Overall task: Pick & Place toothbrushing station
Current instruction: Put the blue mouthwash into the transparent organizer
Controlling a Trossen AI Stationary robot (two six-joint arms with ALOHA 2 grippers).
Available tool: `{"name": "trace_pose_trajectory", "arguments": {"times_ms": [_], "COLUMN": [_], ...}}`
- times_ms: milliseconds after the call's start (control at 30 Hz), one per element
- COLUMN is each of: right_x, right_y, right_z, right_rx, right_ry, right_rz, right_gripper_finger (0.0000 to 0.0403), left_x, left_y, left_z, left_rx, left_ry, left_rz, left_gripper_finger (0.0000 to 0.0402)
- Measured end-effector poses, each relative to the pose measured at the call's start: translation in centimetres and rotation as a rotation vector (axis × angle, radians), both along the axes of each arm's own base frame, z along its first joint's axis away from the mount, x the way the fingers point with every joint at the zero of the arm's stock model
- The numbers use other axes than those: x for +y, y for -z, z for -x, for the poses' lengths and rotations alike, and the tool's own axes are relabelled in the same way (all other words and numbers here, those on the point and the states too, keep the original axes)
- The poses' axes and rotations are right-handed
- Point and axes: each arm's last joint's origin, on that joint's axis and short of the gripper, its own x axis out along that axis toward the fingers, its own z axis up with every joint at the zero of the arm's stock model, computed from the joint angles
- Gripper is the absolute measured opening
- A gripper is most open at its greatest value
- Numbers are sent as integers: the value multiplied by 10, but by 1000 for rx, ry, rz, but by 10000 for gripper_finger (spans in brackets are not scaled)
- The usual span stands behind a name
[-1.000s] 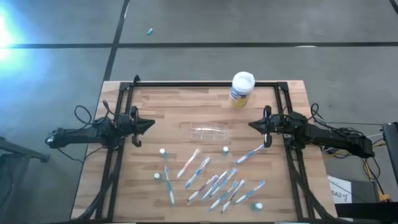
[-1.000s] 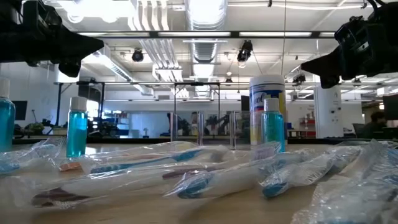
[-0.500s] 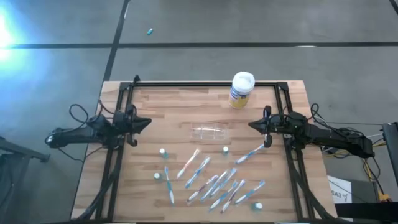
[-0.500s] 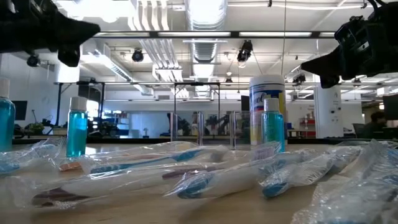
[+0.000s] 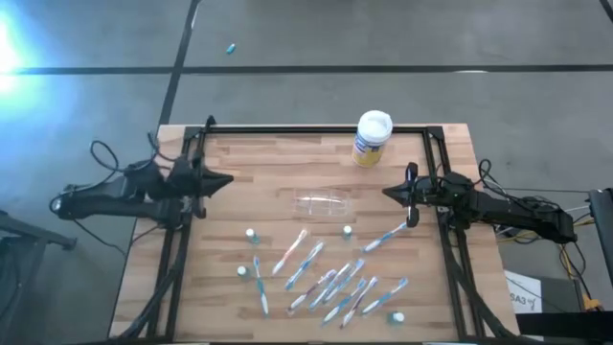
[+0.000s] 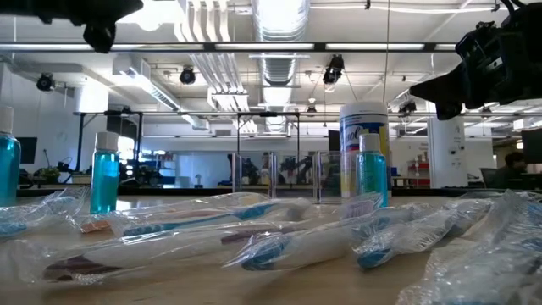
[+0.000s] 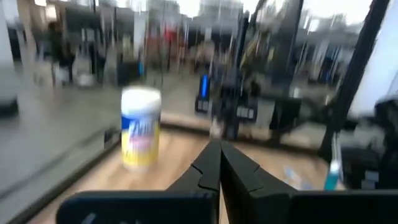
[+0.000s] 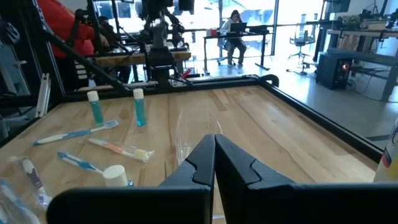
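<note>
With both tools pressed together, left tool (image 5: pixel 223 180) and right tool (image 5: pixel 390 194) holding nothing, no pick started; next: open one to the left of the clear holder (image 5: pixel 323 203), toothbrushes (image 5: pixel 330 273) untouched

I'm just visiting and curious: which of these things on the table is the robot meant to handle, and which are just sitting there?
Part of the job:
- clear holder, lying mid-table
- wrapped toothbrushes, scattered on the near half
- small white-capped bottles

Just lying about:
- white-lidded canister at the far edge

Both grippers, left gripper and right gripper, are shut and empty.

Bright ceiling lights (image 6: pixel 279 17) shine overhead. Glare whitens the floor (image 5: pixel 14 43) far left. The left wrist view is blurry.
</note>
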Motion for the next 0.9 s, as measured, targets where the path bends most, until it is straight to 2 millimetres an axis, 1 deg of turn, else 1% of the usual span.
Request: {"name": "trace_pose_trajectory", "arguments": {"times_ms": [200, 300, 400, 467, 567, 633, 700, 800, 900], "right_x": [0, 0, 0, 0, 0, 0, 0, 0, 0], "right_y": [0, 0, 0, 1, 1, 1, 1, 1, 1], "right_z": [0, 0, 0, 0, 0, 0, 0, 0, 0], "right_rx": [0, 1, 5, 8, 8, 8, 9, 9, 9], "right_ry": [0, 0, 0, 0, 0, 1, 1, 1, 1], "right_rz": [0, 0, -1, -2, -2, -2, 1, 1, 1], "right_gripper_finger": [8, 8, 8, 8, 8, 8, 8, 8, 8], "left_x": [0, 1, 1, 1, 0, 1, 1, 0, -5], "left_y": [-45, -62, -71, -74, -80, -79, -77, -71, -59], "left_z": [-31, -43, -54, -60, -66, -71, -80, -86, -93], "left_rx": [341, 517, 696, 819, 937, 1022, 1057, 1123, 1169], "left_ry": [-4, 1, 39, 71, 91, 91, 81, 104, 189], "left_rz": [30, 13, -70, -113, -128, -116, -96, -78, -59], "left_gripper_finger": [7, 14, 19, 18, 10, 7, 9, 28, 61]}}
